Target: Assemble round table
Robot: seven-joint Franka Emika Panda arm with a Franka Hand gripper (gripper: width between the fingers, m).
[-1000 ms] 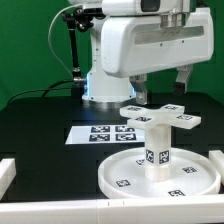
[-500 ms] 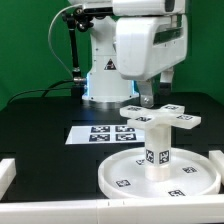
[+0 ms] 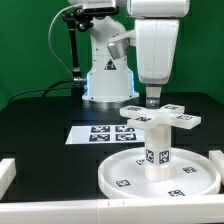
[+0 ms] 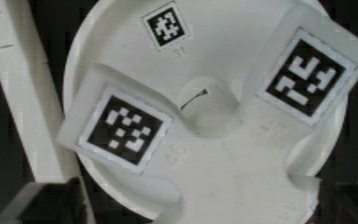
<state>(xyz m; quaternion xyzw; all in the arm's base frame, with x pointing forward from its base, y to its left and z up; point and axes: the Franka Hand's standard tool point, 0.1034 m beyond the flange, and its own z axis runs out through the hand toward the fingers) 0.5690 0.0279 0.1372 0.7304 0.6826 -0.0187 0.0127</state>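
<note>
The large round disc (image 3: 160, 178) lies at the front of the black table. The short cylinder leg (image 3: 157, 145) stands upright at its middle. The cross-shaped piece (image 3: 160, 115) sits level on top of the leg. My gripper (image 3: 152, 98) hangs straight down just above the cross's far arm, not touching it, and looks open and empty. The wrist view looks down on the cross (image 4: 208, 105) with two of its tags, and the disc (image 4: 105, 60) shows beneath it. The fingers barely show at that frame's edge.
The marker board (image 3: 100, 133) lies flat behind the disc, toward the exterior view's left. Low white walls stand at the front left (image 3: 8, 175) and right (image 3: 215, 160). The arm's base (image 3: 105, 75) stands at the back.
The hand has turned about its vertical axis, from broad face-on to narrow side-on, and now sits over the cross piece. The disc, leg and cross have not moved.
</note>
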